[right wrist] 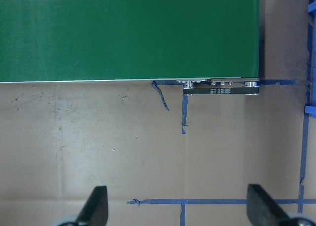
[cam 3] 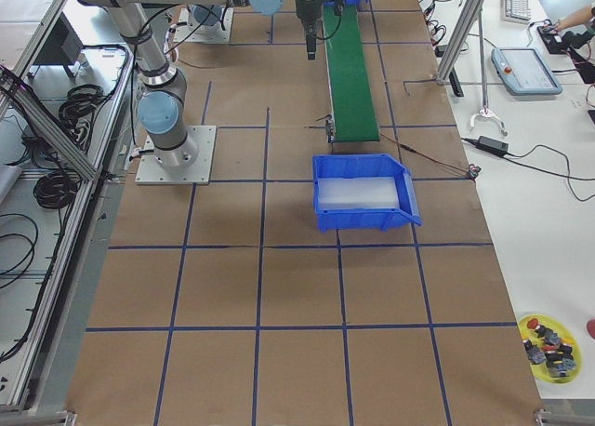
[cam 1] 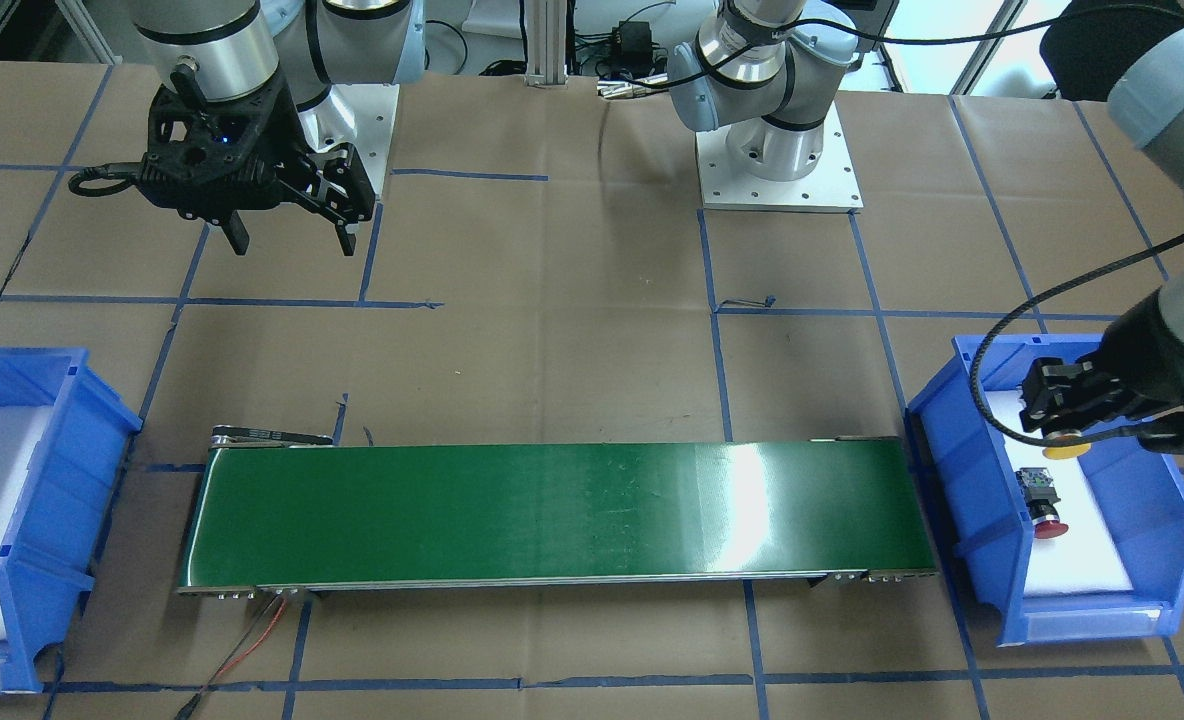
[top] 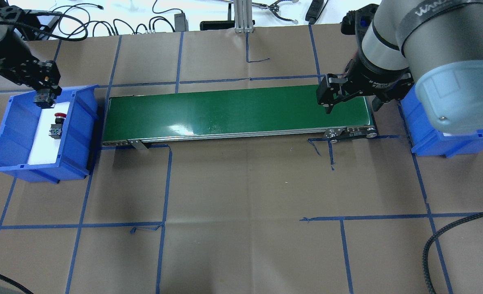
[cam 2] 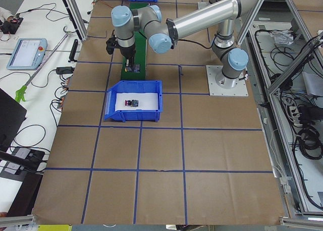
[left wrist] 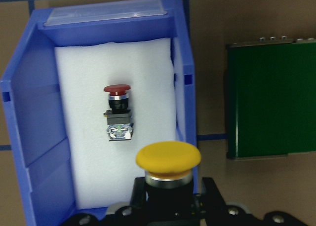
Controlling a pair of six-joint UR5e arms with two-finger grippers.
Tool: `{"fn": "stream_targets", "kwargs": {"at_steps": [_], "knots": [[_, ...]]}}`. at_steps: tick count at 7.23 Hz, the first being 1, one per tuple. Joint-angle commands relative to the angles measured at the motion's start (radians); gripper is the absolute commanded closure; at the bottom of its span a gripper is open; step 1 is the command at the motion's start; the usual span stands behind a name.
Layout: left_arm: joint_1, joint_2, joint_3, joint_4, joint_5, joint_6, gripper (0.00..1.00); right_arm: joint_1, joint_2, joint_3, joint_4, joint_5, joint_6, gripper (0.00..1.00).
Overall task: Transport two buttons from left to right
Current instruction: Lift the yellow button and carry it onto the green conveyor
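Observation:
My left gripper (cam 1: 1052,415) is shut on the yellow button (cam 1: 1065,450) and holds it above the left blue bin (cam 1: 962,500). In the left wrist view the yellow cap (left wrist: 168,159) sits just ahead of the gripper (left wrist: 170,201). The red button (left wrist: 117,110) lies on its side on the white foam in that bin; it also shows in the overhead view (top: 57,122) and the front view (cam 1: 1044,505). My right gripper (top: 331,102) is open and empty, above the table beside the right end of the green conveyor belt (top: 237,112); in its wrist view (right wrist: 180,206) the jaws stand wide apart.
The conveyor belt (cam 1: 552,515) runs between the two bins. The right blue bin (cam 1: 12,500) holds white foam and shows no buttons; it also shows in the right exterior view (cam 3: 363,193). A yellow dish of spare parts (cam 3: 550,344) sits far off.

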Motion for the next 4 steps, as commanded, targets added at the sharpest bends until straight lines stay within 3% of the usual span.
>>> {"fn": "stream_targets", "kwargs": {"at_steps": [1, 4], "knots": [[-0.142, -0.004, -0.024, 0.007, 0.001, -0.158, 0.91, 0.000, 0.000, 0.001, 0.000, 0.000, 0.000, 0.00], [-0.201, -0.102, -0.036, 0.072, 0.002, -0.206, 0.91, 0.000, 0.000, 0.003, 0.000, 0.000, 0.000, 0.00]]}}
